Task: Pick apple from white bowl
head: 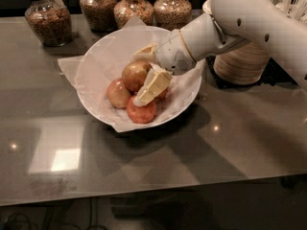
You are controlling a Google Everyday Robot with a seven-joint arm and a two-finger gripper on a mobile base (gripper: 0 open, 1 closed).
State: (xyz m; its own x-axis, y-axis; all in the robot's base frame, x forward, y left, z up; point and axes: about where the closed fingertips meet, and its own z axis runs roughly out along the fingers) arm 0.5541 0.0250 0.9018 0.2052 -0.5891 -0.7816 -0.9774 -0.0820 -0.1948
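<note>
The white bowl point(98, 66), lined with crinkled white paper, sits on the dark glossy table. The apple point(134, 74), the largest one with golden-brown skin, lies in its middle. Two smaller redder apples point(118, 93) point(142, 112) lie in front of it, and a third is mostly hidden behind a finger. My gripper point(147, 71) reaches into the bowl from the right and is open. One cream finger point(152, 86) lies at the apple's front right and the other point(144, 52) behind it, so they flank the apple. The fingers do not visibly press on it.
Three glass jars of grain point(47, 18) point(100, 6) point(172, 7) stand along the back edge, with a fourth partly seen. A ribbed beige holder point(240, 63) with white utensils stands right of the bowl, under my arm. The table's front edge runs along the bottom.
</note>
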